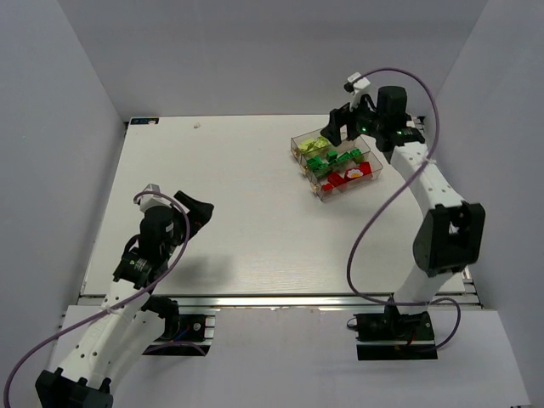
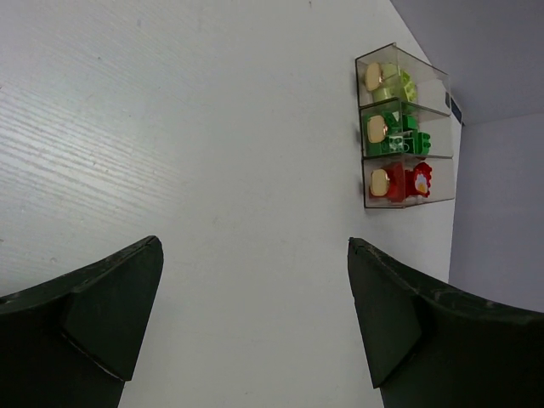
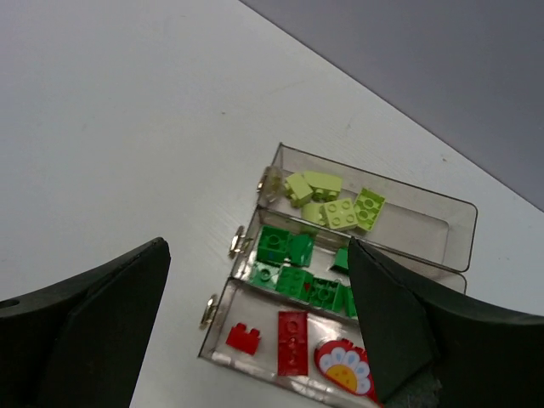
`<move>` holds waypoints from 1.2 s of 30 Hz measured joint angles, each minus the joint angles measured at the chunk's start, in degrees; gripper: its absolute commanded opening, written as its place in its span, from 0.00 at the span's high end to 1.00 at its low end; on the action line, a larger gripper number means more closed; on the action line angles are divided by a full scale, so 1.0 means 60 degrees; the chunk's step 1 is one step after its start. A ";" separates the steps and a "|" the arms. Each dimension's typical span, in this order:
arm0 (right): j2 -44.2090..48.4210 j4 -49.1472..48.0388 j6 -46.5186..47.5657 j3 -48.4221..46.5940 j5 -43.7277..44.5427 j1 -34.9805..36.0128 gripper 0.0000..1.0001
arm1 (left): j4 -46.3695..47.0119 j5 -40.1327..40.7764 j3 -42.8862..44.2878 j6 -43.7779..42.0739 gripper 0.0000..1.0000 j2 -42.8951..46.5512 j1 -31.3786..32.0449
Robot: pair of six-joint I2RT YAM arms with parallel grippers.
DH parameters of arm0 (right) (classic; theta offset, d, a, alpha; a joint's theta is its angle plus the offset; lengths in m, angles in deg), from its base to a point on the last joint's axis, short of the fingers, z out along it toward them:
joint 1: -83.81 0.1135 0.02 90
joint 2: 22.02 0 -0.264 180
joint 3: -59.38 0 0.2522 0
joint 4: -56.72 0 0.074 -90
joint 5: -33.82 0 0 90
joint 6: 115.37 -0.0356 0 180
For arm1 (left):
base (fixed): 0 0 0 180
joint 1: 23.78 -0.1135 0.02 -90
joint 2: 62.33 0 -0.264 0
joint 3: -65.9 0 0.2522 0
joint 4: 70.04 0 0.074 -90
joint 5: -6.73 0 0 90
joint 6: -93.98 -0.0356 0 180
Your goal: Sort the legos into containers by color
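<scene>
Sorting looks finished: every visible one of the legos point(image 1: 337, 161) sits in the containers point(image 3: 416, 234), far right on the white surface point(image 1: 238, 212), with none loose.
The left hand point(image 2: 255, 255), well apart, and the right hand point(image 3: 257, 251), above the containers, are both spread wide and empty. Three joined bins hold yellow-green bricks point(image 3: 336, 204), green bricks point(image 3: 289, 255), and red bricks point(image 3: 291, 340) plus a flower piece point(image 3: 344, 367).

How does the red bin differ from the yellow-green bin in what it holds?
The red bin holds red pieces, the yellow-green bin pale yellow-green bricks. The red bin includes a round flower piece; the yellow-green bin has only blocky bricks. Both are clear and flank the dark green bin.
</scene>
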 measured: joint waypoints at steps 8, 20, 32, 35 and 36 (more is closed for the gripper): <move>0.2656 0.0641 -0.0164 0.2448 -0.0645 -0.0186 0.11 | 0.0423 -0.0481 0.0208 -0.0492 0.02 -0.0288 0.0000; 0.4488 0.1086 -0.1049 0.4102 0.0648 -0.0208 0.11 | 0.0809 -0.0900 0.0208 -0.0769 0.02 -0.0062 0.0000; 0.5217 0.1224 -0.1348 0.5268 0.1577 -0.0208 0.11 | 0.0874 -0.0943 0.0160 -0.0688 0.02 0.0634 0.0000; 0.5315 0.1198 -0.1402 0.5319 0.1643 -0.0204 0.11 | 0.0856 -0.0943 0.0149 -0.0674 0.02 0.0739 0.0000; 0.5322 0.1158 -0.1453 0.5319 0.1665 -0.0204 0.11 | 0.0852 -0.0943 0.0149 -0.0667 0.02 0.0758 0.0000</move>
